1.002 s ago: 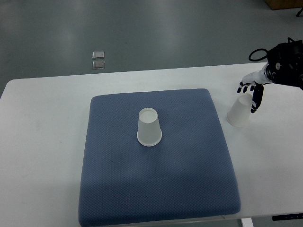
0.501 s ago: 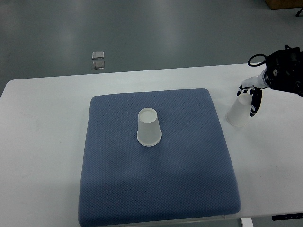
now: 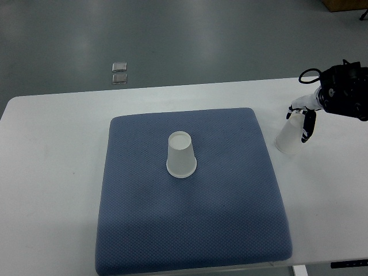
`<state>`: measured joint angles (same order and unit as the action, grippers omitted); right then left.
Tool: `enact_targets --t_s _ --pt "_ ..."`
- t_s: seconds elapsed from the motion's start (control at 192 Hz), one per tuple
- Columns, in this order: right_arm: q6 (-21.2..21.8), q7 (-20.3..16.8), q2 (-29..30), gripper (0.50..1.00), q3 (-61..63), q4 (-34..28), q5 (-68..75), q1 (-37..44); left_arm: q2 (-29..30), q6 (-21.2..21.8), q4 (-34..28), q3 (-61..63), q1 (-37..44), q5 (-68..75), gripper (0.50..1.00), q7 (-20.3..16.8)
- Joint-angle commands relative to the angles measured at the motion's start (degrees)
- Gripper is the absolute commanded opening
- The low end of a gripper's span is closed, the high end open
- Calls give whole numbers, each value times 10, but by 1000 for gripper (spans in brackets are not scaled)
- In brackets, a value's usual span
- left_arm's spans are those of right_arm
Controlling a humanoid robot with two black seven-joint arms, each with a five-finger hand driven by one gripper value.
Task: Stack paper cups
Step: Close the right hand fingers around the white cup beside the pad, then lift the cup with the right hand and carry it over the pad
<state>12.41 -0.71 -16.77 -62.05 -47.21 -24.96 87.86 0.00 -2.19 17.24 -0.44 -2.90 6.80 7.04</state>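
The right hand (image 3: 303, 118) is reaching in from the right edge and closing its fingers (image 3: 307, 127) around the upper part of an upside-down cup (image 3: 289, 138), which is standing on the bare white table (image 3: 52, 161) just beside the right edge of the blue mat (image 3: 190, 230). A second cup (image 3: 181, 154) is sitting upside down near the middle of the mat, well apart from the first. Two small clear squares (image 3: 119, 73) are lying on the grey floor beyond the table.
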Motion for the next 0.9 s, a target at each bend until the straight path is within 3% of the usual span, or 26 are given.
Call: enact_targets --t_s 0.0,0.663,0.893 --pt "-8 0 0 819 0 1 0 -1 0 0 0 0 0 0 1000 0" --pt "-5 0 -1 731 0 5 3 3 0 0 0 0 1 0 1000 0" --pt "37 0 -19 733 -4 -15 -1 85 0 0 2 1 0 0 1000 0"
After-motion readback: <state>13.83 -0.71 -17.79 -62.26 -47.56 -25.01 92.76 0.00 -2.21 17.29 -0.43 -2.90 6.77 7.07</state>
